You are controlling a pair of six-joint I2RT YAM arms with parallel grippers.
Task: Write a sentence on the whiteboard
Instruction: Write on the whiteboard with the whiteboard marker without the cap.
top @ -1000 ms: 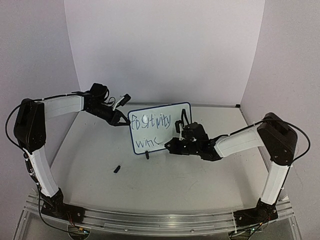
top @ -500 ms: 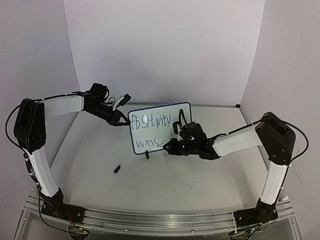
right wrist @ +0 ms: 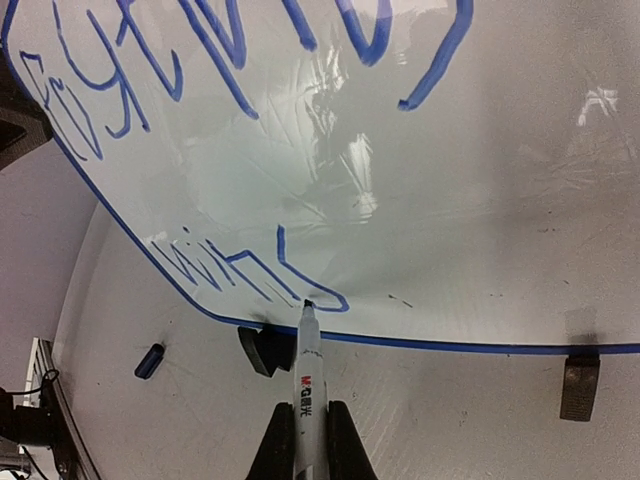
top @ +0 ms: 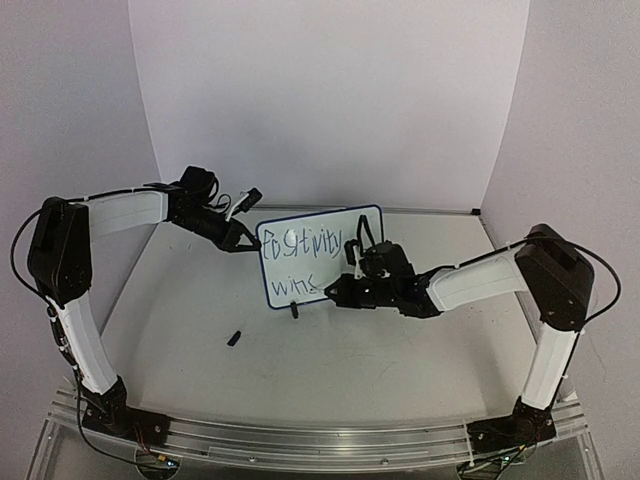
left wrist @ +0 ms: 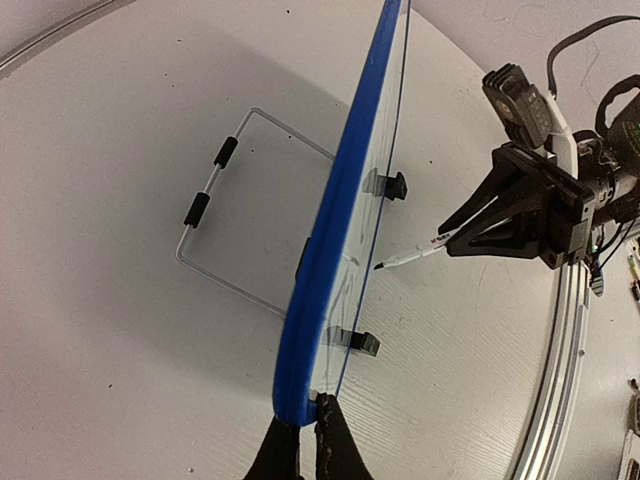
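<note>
- Two grippers busy here, and closest to us a small dark marker cap [right wrist: 149, 360] lies loose on the table [right wrist: 450, 430], well off to the left of the right gripper [right wrist: 305, 425].
- That right gripper has its fingers [right wrist: 276, 442] squeezed onto the marker [right wrist: 306, 370], which pokes straight out ahead of them.
- Marker tip is right on the whiteboard [right wrist: 480, 200], touching at the tail of the lower line of the sentence [right wrist: 245, 268], just above the blue bottom frame.
- One black clip foot [right wrist: 260, 350] sits just left of the marker shaft; the other [right wrist: 580, 385] stands well off to the right of the fingers.
- Up ahead of the fingers, the upper line of writing runs across the board, which stands upright on the table between the two grippers.
- Over to the left gripper [left wrist: 305, 440]: fingers [left wrist: 275, 452] pinched tight on the board's blue frame, the board running edge-on straight away from them.
- Past those fingers, on the board's back side, a wire stand [left wrist: 197, 210] with two black sleeves reaches out over the table.
</note>
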